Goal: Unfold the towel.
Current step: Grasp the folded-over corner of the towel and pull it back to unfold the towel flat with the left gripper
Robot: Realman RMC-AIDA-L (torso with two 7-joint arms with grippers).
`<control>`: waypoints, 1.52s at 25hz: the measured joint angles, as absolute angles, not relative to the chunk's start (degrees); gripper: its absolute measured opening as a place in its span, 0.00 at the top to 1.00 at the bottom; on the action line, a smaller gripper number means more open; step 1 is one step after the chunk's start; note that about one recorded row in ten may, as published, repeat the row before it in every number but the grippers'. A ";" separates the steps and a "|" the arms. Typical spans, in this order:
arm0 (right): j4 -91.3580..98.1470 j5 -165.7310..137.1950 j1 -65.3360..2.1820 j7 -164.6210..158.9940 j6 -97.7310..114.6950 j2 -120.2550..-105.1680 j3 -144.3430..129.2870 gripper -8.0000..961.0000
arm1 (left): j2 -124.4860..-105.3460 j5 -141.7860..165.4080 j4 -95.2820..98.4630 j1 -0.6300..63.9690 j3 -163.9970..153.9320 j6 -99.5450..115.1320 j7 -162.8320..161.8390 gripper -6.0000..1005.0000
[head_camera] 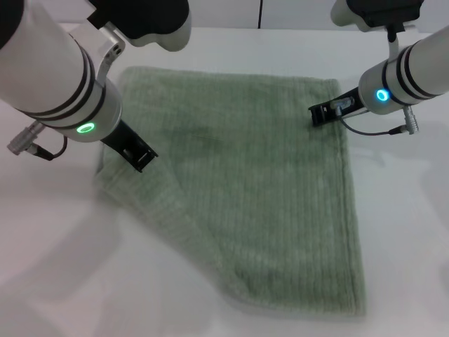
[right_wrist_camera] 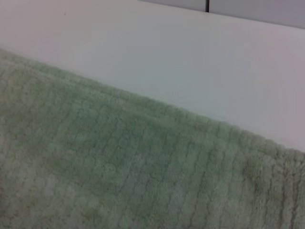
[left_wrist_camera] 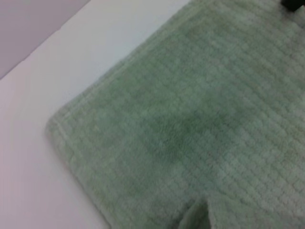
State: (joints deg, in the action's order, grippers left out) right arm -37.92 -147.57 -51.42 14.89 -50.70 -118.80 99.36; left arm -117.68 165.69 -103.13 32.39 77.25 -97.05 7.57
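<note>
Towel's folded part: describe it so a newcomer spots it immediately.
On the white table lies one sage-green towel. Go to its side nearest the left pincer. There a flap is doubled over along a diagonal edge, unlike the flat single layer beside the right pincer.

plain white table (head_camera: pixel 63 281), dark wall seam (head_camera: pixel 260 14) behind

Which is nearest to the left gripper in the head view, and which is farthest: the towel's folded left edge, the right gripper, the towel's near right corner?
From the left gripper:
1. Towel's folded left edge, just beside it.
2. Right gripper, across at the right edge.
3. Near right corner, closest to the robot.
</note>
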 joint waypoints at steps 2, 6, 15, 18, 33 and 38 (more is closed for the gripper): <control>-37.94 -147.57 -51.41 14.91 -50.70 -118.77 99.39 0.98 | -117.48 165.70 -103.16 32.38 77.61 -97.63 7.06 0.99; -37.93 -147.57 -51.41 14.95 -50.62 -118.75 99.36 0.98 | -117.22 165.68 -103.24 32.34 78.21 -98.12 6.59 0.98; -38.00 -147.57 -51.34 15.00 -50.60 -118.73 99.11 0.98 | -117.32 165.67 -104.26 31.69 80.43 -103.01 3.89 0.98; -38.04 -147.58 -51.34 15.02 -50.61 -118.74 99.03 0.98 | -117.54 165.67 -104.49 31.62 80.39 -103.61 3.23 0.98; -38.92 -147.92 -51.32 15.03 -51.09 -118.65 99.05 0.98 | -115.62 165.68 -107.52 29.72 79.91 -107.77 -7.25 0.98; -38.97 -147.94 -51.33 15.10 -51.15 -118.65 99.05 0.98 | -116.69 165.68 -107.45 29.66 79.91 -108.13 -8.09 0.98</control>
State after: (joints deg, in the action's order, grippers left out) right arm -38.97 -147.94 -51.33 15.10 -51.15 -118.65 99.05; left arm -116.69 165.68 -107.45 29.66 79.91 -108.13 -8.09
